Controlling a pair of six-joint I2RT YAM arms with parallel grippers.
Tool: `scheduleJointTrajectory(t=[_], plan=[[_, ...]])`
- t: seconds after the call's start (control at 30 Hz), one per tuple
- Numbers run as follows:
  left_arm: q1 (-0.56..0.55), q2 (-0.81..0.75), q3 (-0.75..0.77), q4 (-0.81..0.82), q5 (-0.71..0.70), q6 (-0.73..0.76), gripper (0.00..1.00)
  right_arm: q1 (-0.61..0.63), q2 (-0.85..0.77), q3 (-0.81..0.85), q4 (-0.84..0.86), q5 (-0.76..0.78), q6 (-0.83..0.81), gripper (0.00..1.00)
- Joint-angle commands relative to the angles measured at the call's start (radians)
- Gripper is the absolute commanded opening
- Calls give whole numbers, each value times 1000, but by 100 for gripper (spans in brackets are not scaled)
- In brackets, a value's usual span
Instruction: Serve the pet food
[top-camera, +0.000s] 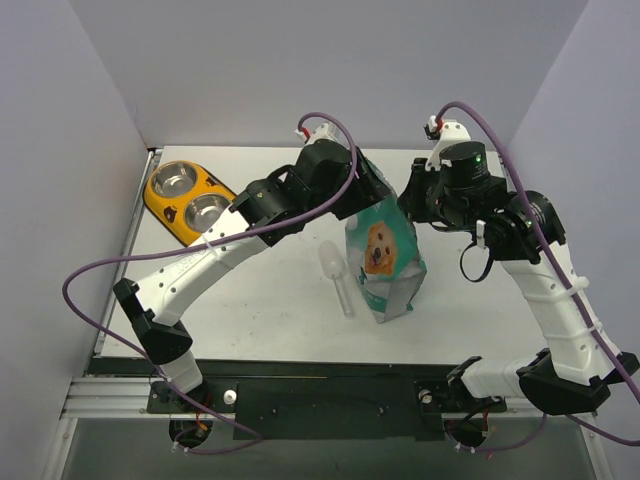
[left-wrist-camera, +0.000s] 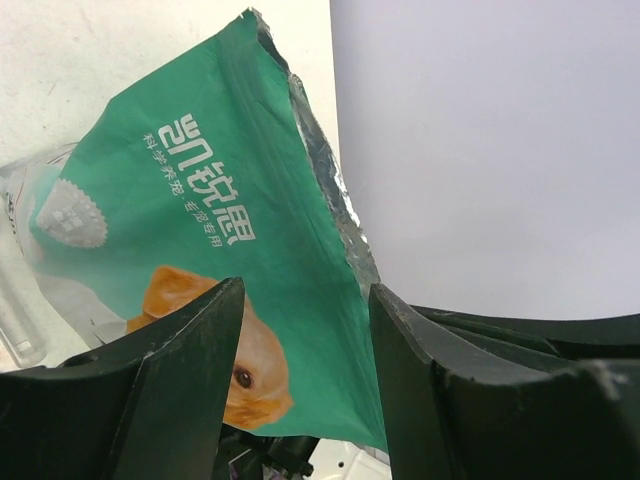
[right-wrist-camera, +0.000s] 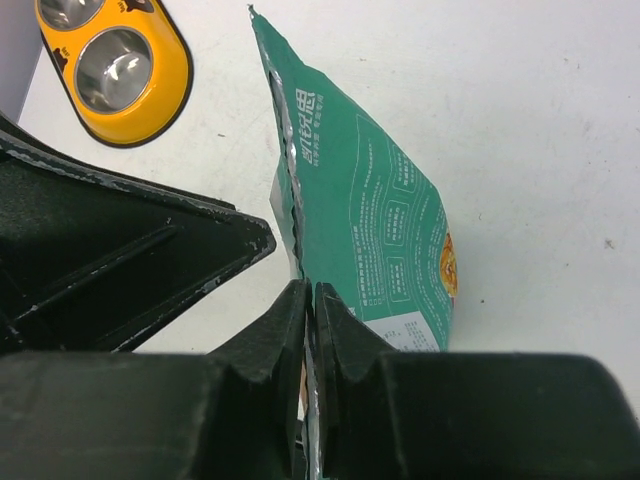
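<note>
Two grippers (top-camera: 365, 195) (top-camera: 408, 200) inward at pouch (top-camera: 385, 255) top

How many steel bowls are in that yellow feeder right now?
2. Both sit in the yellow plastic double feeder at the table's far-left corner: one round steel bowl at its far-left end, the other at its near-right end. None appears hidden.

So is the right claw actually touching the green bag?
Touching. The right wrist view shows the right gripper pinching the torn edge of the pouch between its closed fingers.
</note>
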Motion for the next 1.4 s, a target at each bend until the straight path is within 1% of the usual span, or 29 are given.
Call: scheduleJointTrajectory(t=[0.0,0.07,0.23,0.37,0.4,0.53,0.63,0.67,0.73,0.8,0.9,0.93,1.07,1.13,1.3,1.37], plan=[[-6,14,51,23,26,2,63,-11,-9,-20,9,-3,-12,2],[-6,17,51,23,33,-1,63,-11,-13,-23,9,-7,-12,0],[-6,28,51,22,50,-10,63,-13,-22,-37,23,-50,-24,0],[-6,29,54,20,52,-13,64,-13,-28,-47,32,-53,-27,0],[-6,31,56,22,53,-13,64,-14,-28,-52,34,-84,-26,0],[-6,35,62,4,55,-18,65,-16,-28,-63,40,-85,-18,0],[-6,34,62,-16,53,-26,58,-17,-32,-63,46,-73,-18,0],[-4,34,60,-21,52,-29,53,-16,-34,-63,46,-66,-20,0],[-4,31,60,-23,52,-30,50,-17,-36,-64,46,-35,-20,0],[-6,26,62,-21,47,-27,52,-16,-37,-69,46,-23,-24,0],[-3,15,60,-21,34,-21,62,-16,-37,-73,44,-21,-27,0],[-3,14,59,-20,32,-18,65,-17,-40,-75,46,-19,-27,0],[2,9,54,-24,35,-21,66,-16,-40,-76,46,-26,-29,0],[4,8,51,-23,31,-24,64,-16,-42,-76,46,-24,-29,0],[8,-2,39,-17,20,-26,51,-17,-40,-73,46,-29,-30,0],[8,-2,31,-12,23,-33,49,-17,-40,-73,47,-30,-30,0]])
